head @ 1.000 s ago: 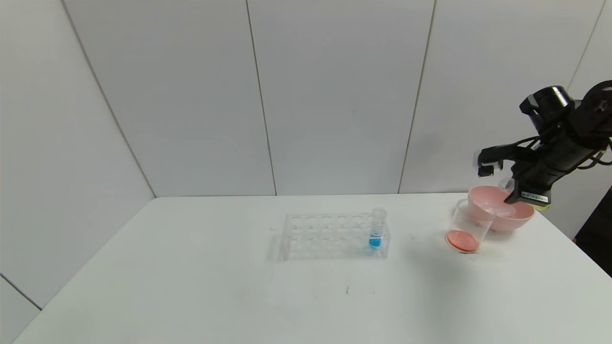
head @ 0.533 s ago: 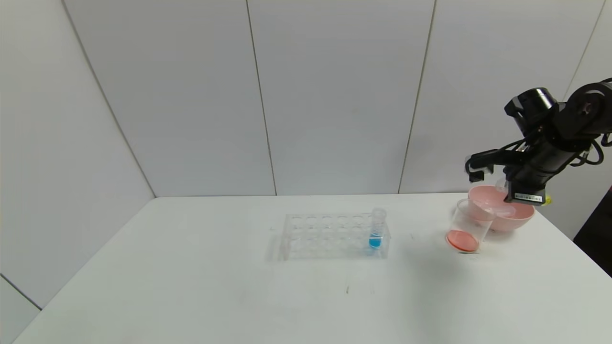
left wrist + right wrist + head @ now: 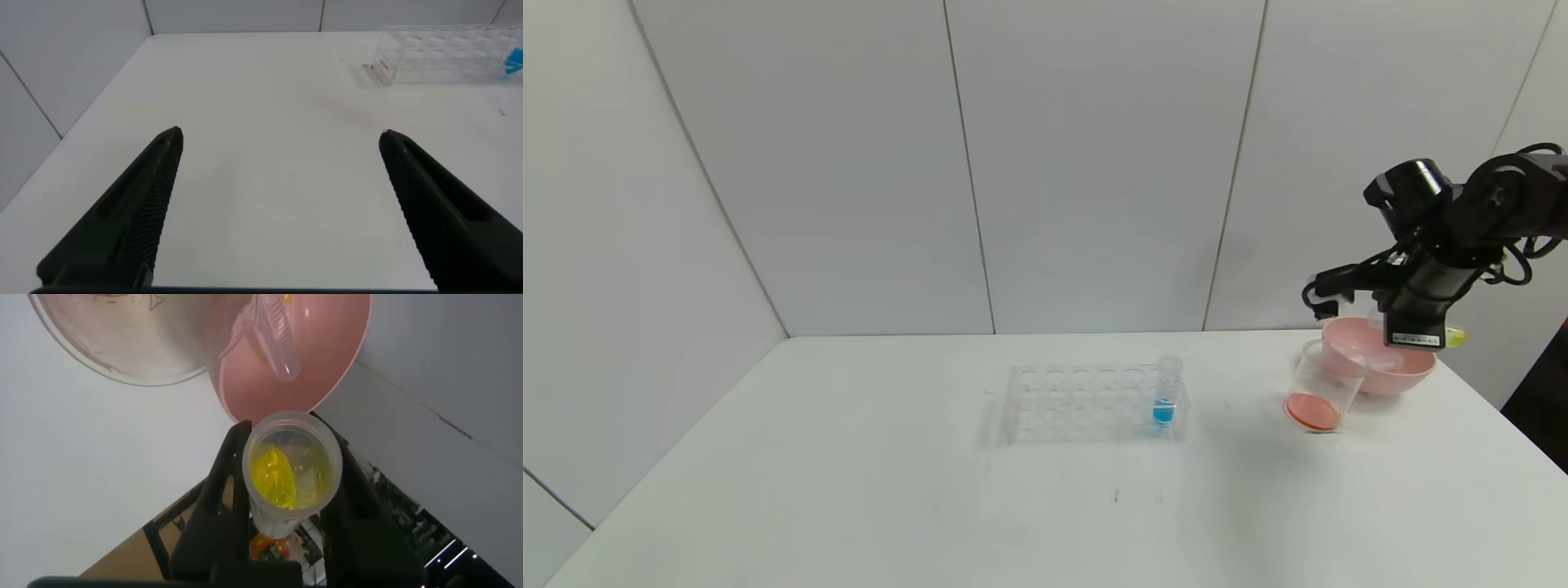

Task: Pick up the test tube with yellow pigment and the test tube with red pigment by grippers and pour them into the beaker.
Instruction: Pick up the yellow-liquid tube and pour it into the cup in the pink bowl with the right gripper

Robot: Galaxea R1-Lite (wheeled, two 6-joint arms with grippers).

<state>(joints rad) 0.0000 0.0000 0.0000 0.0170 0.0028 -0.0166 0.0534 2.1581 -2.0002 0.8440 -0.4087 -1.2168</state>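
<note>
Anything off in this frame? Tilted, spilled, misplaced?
The beaker, with red liquid at its base, stands flat on the table in front of the pink bowl. An empty tube lies in that bowl. No spill shows. The right gripper holds the yellow tube.

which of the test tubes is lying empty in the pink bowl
The red-pigment tube, emptied, lies slanted in the pink bowl. The yellow tube is in the right gripper; the blue tube stands upright in the rack.
</note>
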